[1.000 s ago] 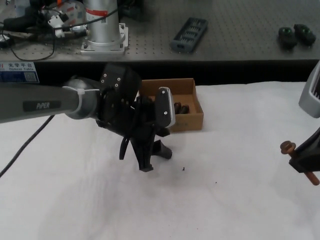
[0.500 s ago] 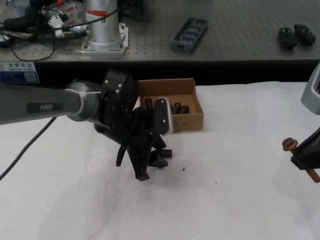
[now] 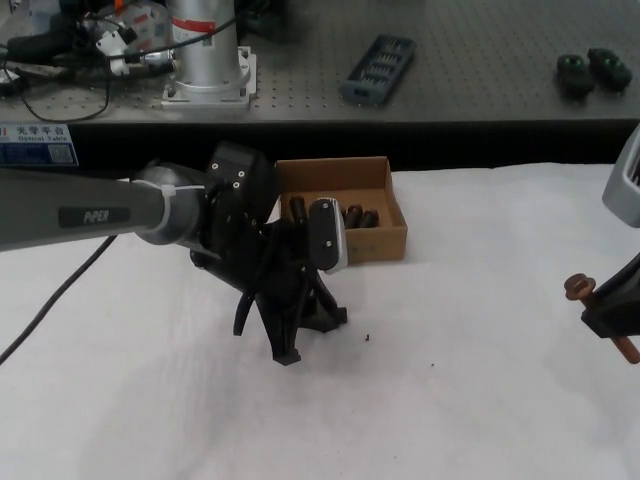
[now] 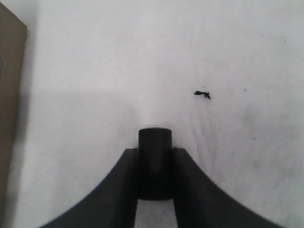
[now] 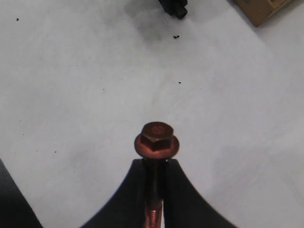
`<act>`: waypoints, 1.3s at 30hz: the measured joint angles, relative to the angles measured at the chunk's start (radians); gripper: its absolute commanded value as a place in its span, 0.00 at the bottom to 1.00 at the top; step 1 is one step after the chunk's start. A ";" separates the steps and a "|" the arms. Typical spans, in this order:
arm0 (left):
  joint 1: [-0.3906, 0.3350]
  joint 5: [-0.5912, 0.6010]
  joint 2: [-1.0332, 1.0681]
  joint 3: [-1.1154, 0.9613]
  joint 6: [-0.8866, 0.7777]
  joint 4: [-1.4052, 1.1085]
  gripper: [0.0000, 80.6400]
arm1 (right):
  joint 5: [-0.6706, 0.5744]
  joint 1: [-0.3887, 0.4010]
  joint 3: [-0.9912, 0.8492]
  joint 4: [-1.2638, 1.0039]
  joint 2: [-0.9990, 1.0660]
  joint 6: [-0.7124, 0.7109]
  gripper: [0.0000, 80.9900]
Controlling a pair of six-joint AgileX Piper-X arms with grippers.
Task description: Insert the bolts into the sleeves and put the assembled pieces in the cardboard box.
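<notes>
We see the left gripper (image 4: 155,153) clamped on a black sleeve (image 4: 155,138), end poking past the fingertips, low beside the cardboard box (image 3: 378,244). Well apart to its right, the right gripper (image 5: 155,164) pinches 1 copper bolt (image 5: 156,140), head outward, shank across the fingers; we judge both axes need lining up across that gap.
</notes>
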 measured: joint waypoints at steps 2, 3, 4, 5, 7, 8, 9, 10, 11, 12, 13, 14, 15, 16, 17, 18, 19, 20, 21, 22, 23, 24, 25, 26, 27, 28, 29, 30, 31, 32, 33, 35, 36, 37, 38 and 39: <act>0.000 0.001 0.000 0.000 0.000 0.000 0.08 | 0.000 0.000 0.000 0.000 0.000 0.000 0.03; 0.000 0.001 0.000 0.000 -0.003 0.000 0.08 | 0.000 0.000 0.000 0.000 0.000 0.000 0.03; 0.000 0.001 0.000 0.000 -0.003 0.000 0.08 | 0.000 0.000 0.000 0.000 0.000 0.000 0.03; 0.000 0.001 0.000 0.000 -0.009 0.000 0.07 | 0.000 0.000 0.000 -0.003 0.000 0.000 0.03; 0.000 -0.002 0.000 0.000 -0.041 0.000 0.03 | 0.000 0.000 0.000 -0.007 0.000 0.000 0.03; 0.000 -0.010 0.000 0.000 -0.068 0.000 0.00 | 0.000 0.000 0.000 -0.008 0.000 0.000 0.03; -0.005 -0.024 0.000 0.000 -0.098 0.000 0.01 | 0.000 0.000 0.000 -0.009 0.000 0.000 0.03; -0.016 -0.046 -0.010 0.000 -0.121 0.000 0.01 | 0.000 0.000 0.000 -0.011 0.000 0.000 0.03; -0.022 -0.073 -0.016 0.000 -0.143 0.000 0.01 | 0.000 0.000 0.000 -0.011 0.000 0.000 0.03; -0.038 -0.132 -0.031 0.000 -0.167 0.006 0.01 | 0.000 0.000 0.000 -0.013 0.000 0.000 0.03; -0.043 -0.160 -0.042 0.000 -0.174 0.023 0.01 | 0.000 0.000 0.000 -0.014 0.000 0.000 0.03; -0.043 -0.186 -0.044 0.000 -0.180 0.041 0.01 | 0.000 0.000 0.000 -0.014 0.000 0.000 0.03; -0.045 -0.189 -0.058 0.000 -0.180 0.045 0.01 | 0.000 0.000 0.000 -0.014 0.000 0.000 0.03; -0.045 -0.202 -0.073 0.000 -0.186 0.067 0.01 | 0.000 0.000 0.000 -0.014 0.000 0.000 0.03; -0.045 -0.211 -0.077 0.003 -0.198 0.092 0.01 | 0.000 0.000 0.000 -0.014 0.000 0.000 0.03; -0.045 -0.214 -0.096 0.003 -0.200 0.097 0.01 | 0.000 0.000 0.000 -0.014 0.000 0.000 0.03; -0.045 -0.225 -0.121 0.003 -0.243 0.161 0.01 | 0.000 0.000 0.000 -0.014 0.000 0.002 0.03; -0.045 -0.228 -0.149 0.003 -0.264 0.198 0.01 | 0.000 0.000 0.000 -0.014 0.000 0.002 0.03; -0.045 -0.232 -0.178 0.003 -0.290 0.237 0.01 | 0.000 0.000 0.000 -0.014 0.000 0.008 0.03; -0.045 -0.239 -0.207 0.003 -0.311 0.281 0.01 | 0.000 0.000 0.000 -0.014 0.000 0.018 0.03; -0.045 -0.244 -0.231 0.003 -0.328 0.318 0.01 | 0.000 0.000 0.000 -0.014 0.000 0.031 0.03; -0.045 -0.248 -0.259 0.003 -0.349 0.363 0.01 | 0.000 0.003 0.000 -0.016 0.000 0.052 0.03; -0.045 -0.248 -0.288 0.003 -0.378 0.408 0.01 | -0.003 0.006 0.000 -0.021 0.000 0.077 0.03; -0.045 -0.248 -0.310 0.005 -0.406 0.438 0.01 | -0.009 0.010 0.000 -0.027 0.000 0.096 0.03; -0.045 -0.242 -0.340 0.013 -0.441 0.461 0.01 | -0.017 0.015 0.000 -0.035 0.000 0.122 0.03; -0.045 -0.228 -0.373 0.028 -0.477 0.472 0.01 | -0.029 0.023 0.000 -0.048 0.000 0.153 0.03; -0.045 -0.215 -0.408 0.047 -0.505 0.472 0.01 | -0.042 0.023 0.000 -0.062 0.000 0.187 0.03; -0.045 -0.212 -0.438 0.067 -0.510 0.467 0.01 | -0.063 0.030 0.000 -0.080 0.000 0.223 0.03; -0.045 -0.198 -0.444 0.072 -0.537 0.467 0.01 | -0.092 0.037 0.000 -0.102 0.000 0.263 0.03; -0.045 -0.195 -0.477 0.098 -0.542 0.457 0.01 | -0.116 0.050 0.000 -0.150 0.000 0.295 0.03; -0.045 -0.184 -0.525 0.134 -0.567 0.443 0.01 | -0.146 0.052 0.000 -0.150 0.000 0.335 0.03; -0.045 -0.162 -0.565 0.171 -0.619 0.431 0.01 | -0.177 0.066 0.000 -0.208 0.000 0.378 0.03; -0.045 -0.154 -0.599 0.202 -0.640 0.420 0.01 | -0.204 0.067 0.000 -0.208 0.000 0.418 0.03; -0.045 -0.143 -0.640 0.245 -0.662 0.401 0.01 | -0.208 0.072 0.000 -0.233 0.000 0.424 0.03; -0.045 -0.133 -0.676 0.279 -0.678 0.392 0.01 | -0.220 0.080 0.000 -0.265 0.000 0.450 0.03; -0.045 -0.118 -0.720 0.320 -0.698 0.376 0.01 | -0.235 0.090 0.000 -0.302 0.000 0.490 0.03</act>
